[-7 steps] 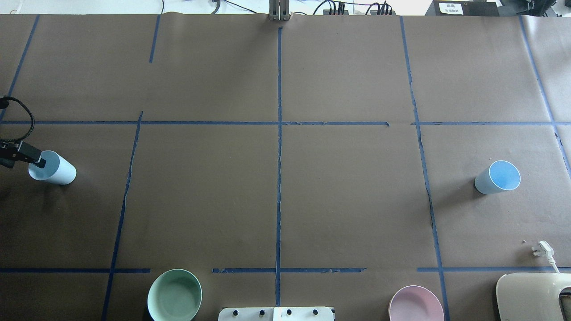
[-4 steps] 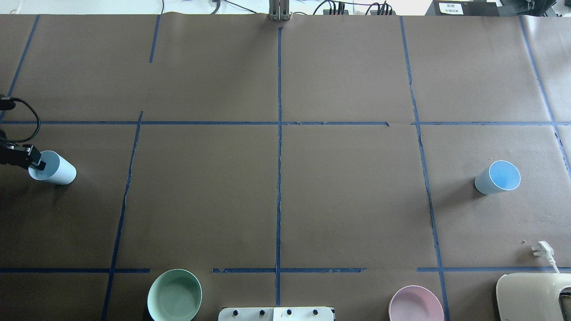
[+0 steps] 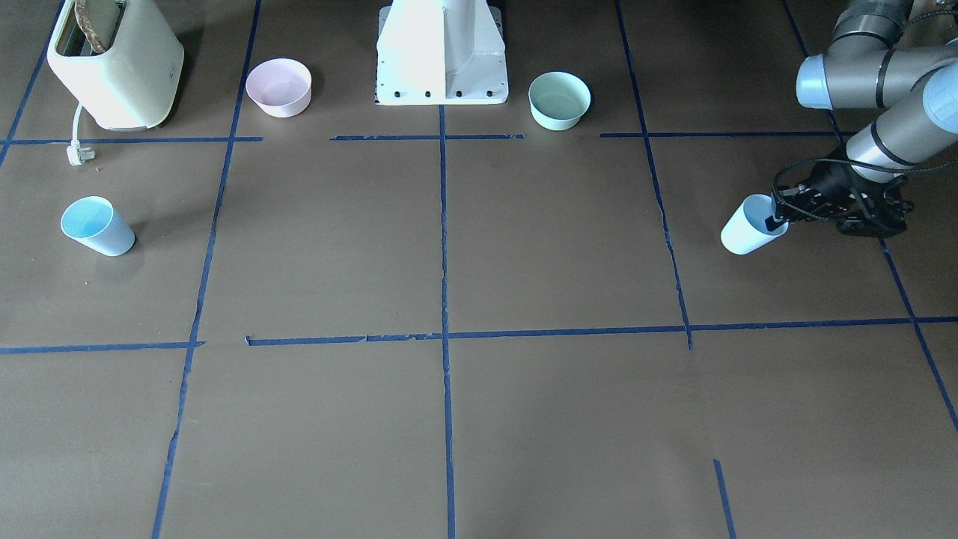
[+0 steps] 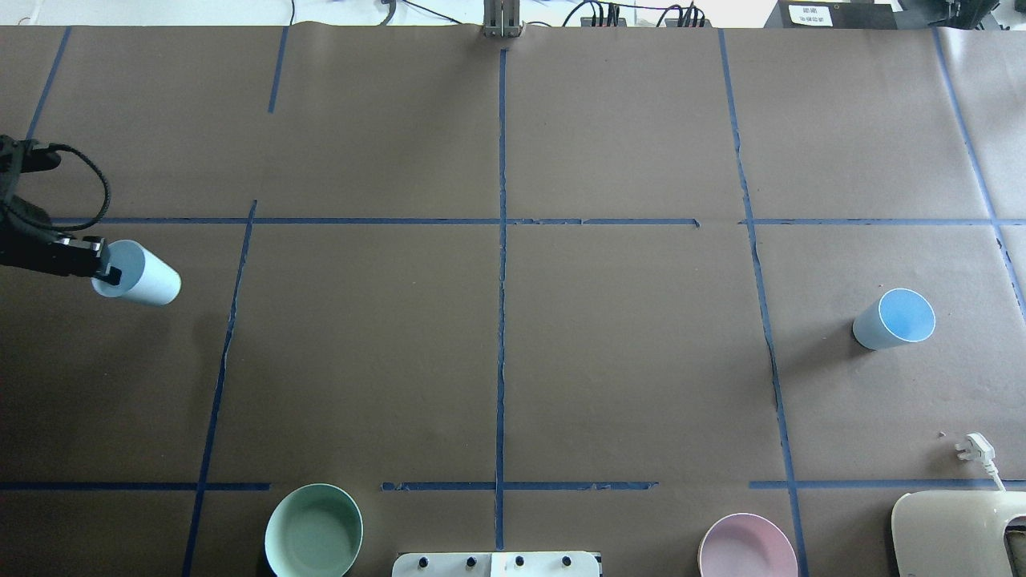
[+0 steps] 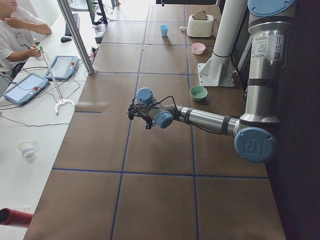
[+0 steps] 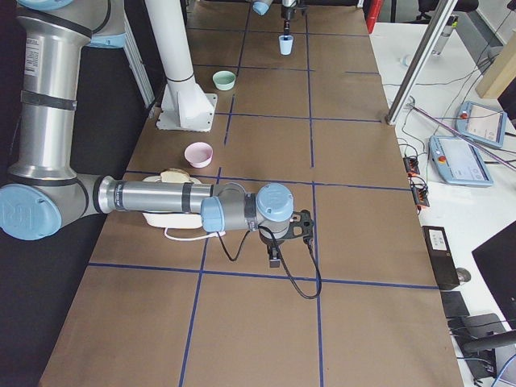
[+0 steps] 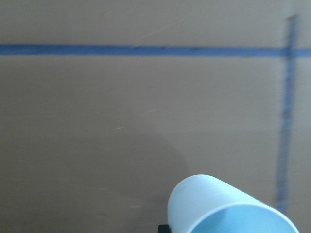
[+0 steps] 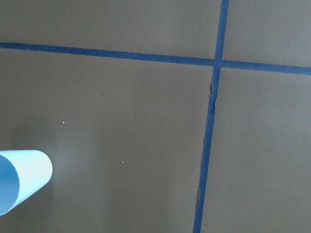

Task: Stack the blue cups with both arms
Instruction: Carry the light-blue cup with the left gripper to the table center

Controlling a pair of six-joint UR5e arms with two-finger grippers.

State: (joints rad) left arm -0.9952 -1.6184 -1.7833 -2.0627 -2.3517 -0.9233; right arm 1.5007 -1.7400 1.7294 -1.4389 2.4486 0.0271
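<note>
My left gripper [image 4: 103, 271] is shut on the rim of one pale-blue cup [image 4: 143, 275] and holds it off the table, tilted with its base pointing toward the table's middle. The same cup shows in the front-facing view [image 3: 747, 228] and in the left wrist view [image 7: 228, 208]. The second blue cup [image 4: 894, 319] stands upright on the right side of the table and also shows at the left edge of the right wrist view [image 8: 22, 184]. My right gripper [image 6: 275, 255] shows only in the exterior right view, above the table, and I cannot tell whether it is open or shut.
A mint-green bowl [image 4: 313, 530] and a pink bowl [image 4: 747, 546] sit near the robot's white base [image 3: 441, 52]. A cream toaster [image 4: 958, 533] with its white plug [image 4: 974, 449] is at the near right corner. A person [image 5: 15, 35] sits beyond the far edge.
My left gripper has lifted the blue cup off the table and carried it forward and to the right. The cup is now more tilted. The right cup has not moved.
</note>
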